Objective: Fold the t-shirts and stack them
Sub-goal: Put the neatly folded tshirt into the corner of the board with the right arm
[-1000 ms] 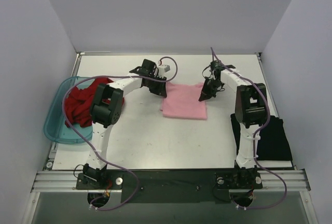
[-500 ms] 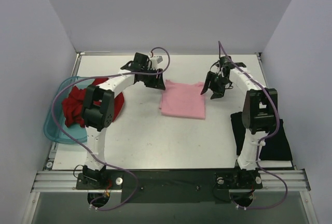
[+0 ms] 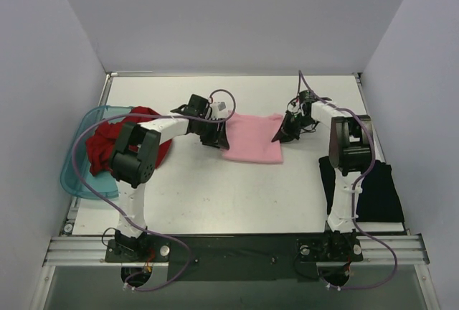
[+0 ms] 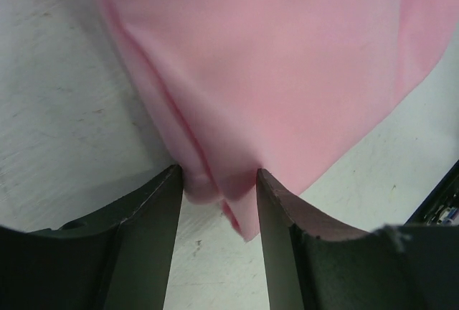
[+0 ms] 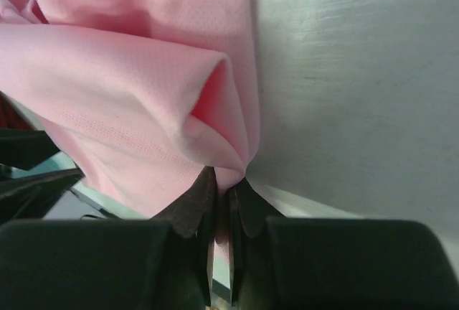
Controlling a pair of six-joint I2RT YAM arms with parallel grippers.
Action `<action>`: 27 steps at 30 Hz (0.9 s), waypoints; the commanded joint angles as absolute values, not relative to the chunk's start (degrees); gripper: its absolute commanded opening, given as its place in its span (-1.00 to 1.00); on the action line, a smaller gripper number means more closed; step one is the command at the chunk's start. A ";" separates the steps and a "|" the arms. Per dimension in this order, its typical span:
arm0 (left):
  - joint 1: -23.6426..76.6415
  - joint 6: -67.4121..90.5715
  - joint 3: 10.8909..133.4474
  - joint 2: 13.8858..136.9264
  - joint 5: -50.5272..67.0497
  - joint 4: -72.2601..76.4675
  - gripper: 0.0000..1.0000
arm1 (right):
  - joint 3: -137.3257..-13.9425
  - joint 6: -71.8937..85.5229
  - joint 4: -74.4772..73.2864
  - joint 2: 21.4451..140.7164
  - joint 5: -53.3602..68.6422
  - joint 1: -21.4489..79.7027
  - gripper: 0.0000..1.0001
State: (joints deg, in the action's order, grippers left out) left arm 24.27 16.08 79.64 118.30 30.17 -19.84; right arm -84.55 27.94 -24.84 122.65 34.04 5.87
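The light pink t-shirt [image 3: 252, 141] lies folded mid-table. My left gripper [image 3: 219, 136] is at its left edge. In the left wrist view the jaws [image 4: 219, 177] stand apart, with a bunched corner of the pink cloth [image 4: 287, 59] between the fingertips. My right gripper [image 3: 280, 134] is at the shirt's right edge. In the right wrist view it [image 5: 228, 181] is shut on a pinched fold of the pink cloth [image 5: 129, 73]. The dark red t-shirt [image 3: 107, 145] is heaped in the bin on the left. The black t-shirt [image 3: 376, 191] lies flat at the near right.
The translucent teal bin [image 3: 75, 181] sits at the table's left edge, under the red shirt. White walls close in the table at the back and sides. A metal rail [image 3: 229, 245] with both arm bases runs along the near edge.
Both grippers, raised off the shirt's far corners half a second ago, have come back down to its left and right edges. The right one has shut on the cloth.
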 commanded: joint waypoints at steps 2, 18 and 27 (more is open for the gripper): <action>24.09 15.66 82.43 115.85 30.24 -17.13 0.10 | -83.50 27.70 -23.47 122.97 39.11 4.75 -1.00; 11.69 2.55 80.86 100.20 29.09 -22.41 0.13 | -77.09 -3.24 -55.79 100.20 18.93 9.74 -1.00; 11.69 2.73 81.21 97.12 31.20 -20.40 0.13 | -63.46 -10.98 -59.41 81.49 -4.29 17.14 -1.00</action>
